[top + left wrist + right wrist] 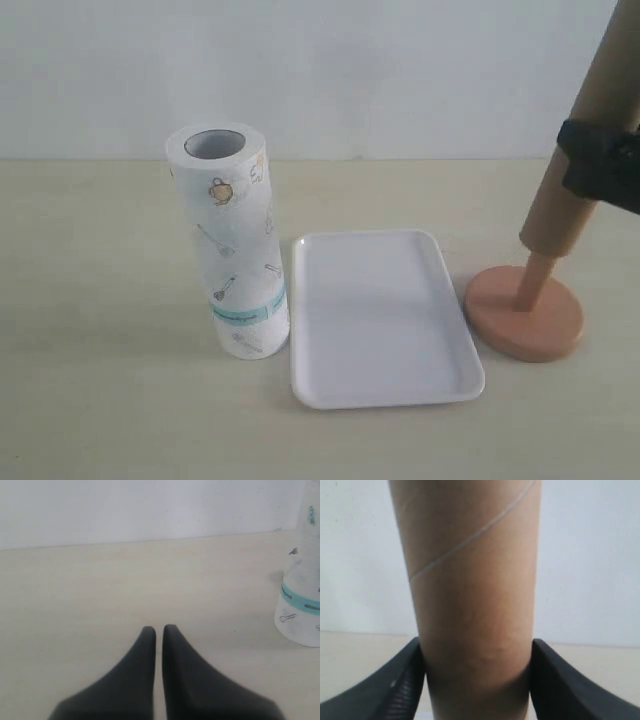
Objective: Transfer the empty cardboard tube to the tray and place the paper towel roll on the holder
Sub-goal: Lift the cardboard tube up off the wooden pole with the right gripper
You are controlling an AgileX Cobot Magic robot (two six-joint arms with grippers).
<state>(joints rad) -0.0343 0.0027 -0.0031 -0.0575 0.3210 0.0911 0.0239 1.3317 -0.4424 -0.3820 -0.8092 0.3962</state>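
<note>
Exterior view, nearest first: the tray [380, 330] lies flat at lower centre on the table [100, 400]. Just beside its left rim the roll [235, 250] stands upright, teal band near the bottom. At right centre sits the holder [525, 322], its base close to the tray's right rim. The tube [592, 120], tilted toward the upper right corner, hangs over the dowel [533, 285], whose top goes into the tube's lower end. The right gripper [477, 670] pinches the tube, one finger on each side. The left gripper [159, 630], fingers pressed together, hovers over the table near the roll.
</note>
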